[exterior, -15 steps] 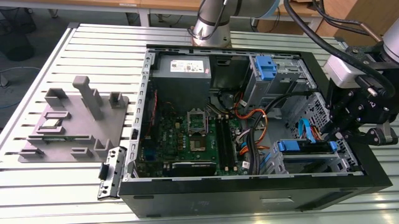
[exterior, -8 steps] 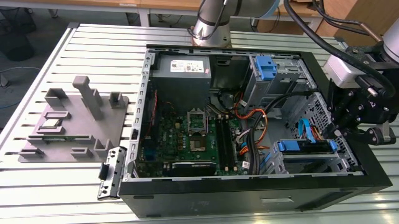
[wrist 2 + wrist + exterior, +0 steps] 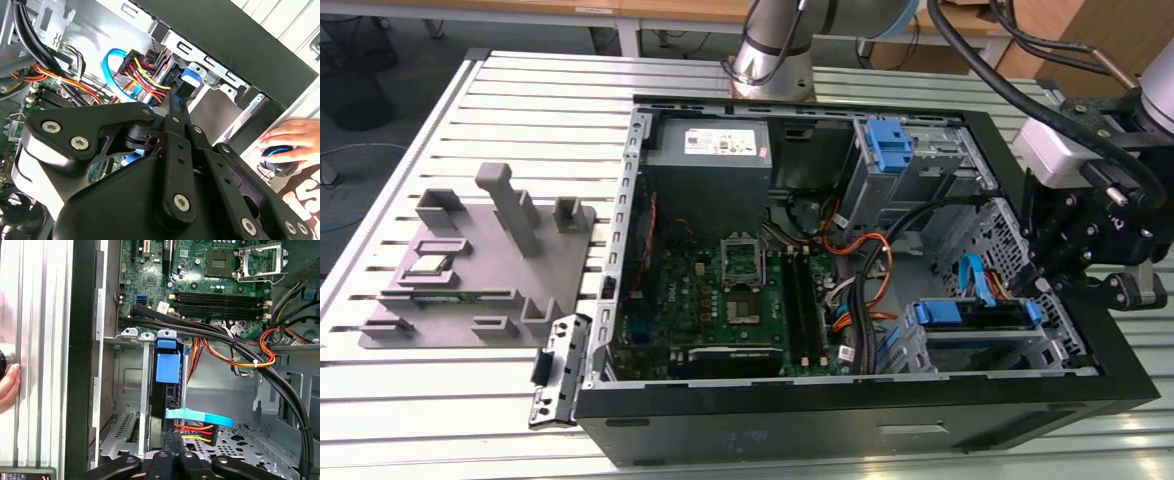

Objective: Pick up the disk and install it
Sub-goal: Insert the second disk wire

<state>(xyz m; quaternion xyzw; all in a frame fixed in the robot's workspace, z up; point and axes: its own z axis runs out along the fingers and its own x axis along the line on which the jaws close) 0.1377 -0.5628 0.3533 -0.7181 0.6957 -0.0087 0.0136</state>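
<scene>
- Hanging at the exterior view's right edge of the open computer case (image 3: 854, 420), the hand (image 3: 1107, 285) sits just beside the drive cage (image 3: 987, 335), and its fingers are pressed together
- In the first wrist view the hand's black linkage (image 3: 170, 462) sits close to the cable end of the disk (image 3: 167, 385), which stands on edge in its blue carrier inside a slot of the metal cage
- In the exterior view the disk (image 3: 974, 312) shows as a blue-framed block in the lower bay, with a light blue data cable (image 3: 970, 280) curving above it
- Red, yellow and orange power wires (image 3: 192, 431) run to the disk's back end
- A second blue bracket (image 3: 889, 145) sits in the upper bay, next to the grey power supply (image 3: 710, 150)
- The green motherboard (image 3: 720, 300) fills the case floor
- A grey fixture (image 3: 474, 265) rests on the slatted table (image 3: 520, 100), apart from the case
- A person's hand (image 3: 290, 137) rests on a mouse outside the case
</scene>
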